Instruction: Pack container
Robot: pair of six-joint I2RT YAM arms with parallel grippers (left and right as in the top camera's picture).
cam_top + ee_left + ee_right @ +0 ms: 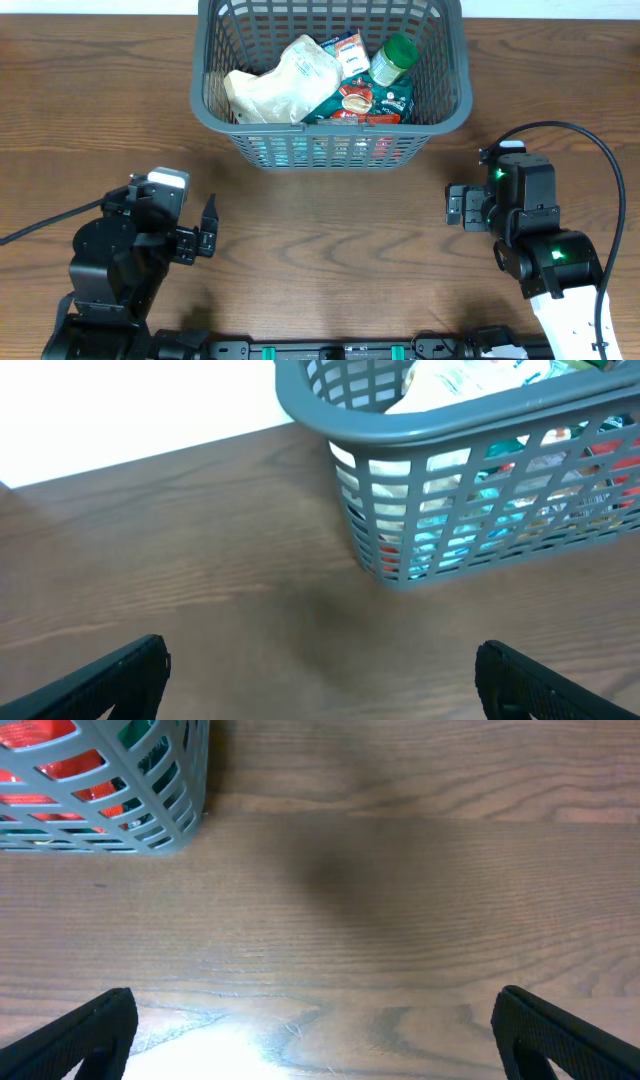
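The dark grey lattice container stands at the back middle of the wooden table. It holds a pale crinkled bag, red and teal packets, a small red-and-white packet and a green-capped bottle. The container also shows in the left wrist view and its corner in the right wrist view. My left gripper is open and empty over bare table at the front left. My right gripper is open and empty at the front right.
Black cables run from both arms across the table's left and right sides. A white wall edge shows beyond the table in the left wrist view. A bright glare lies on the wood under the right gripper.
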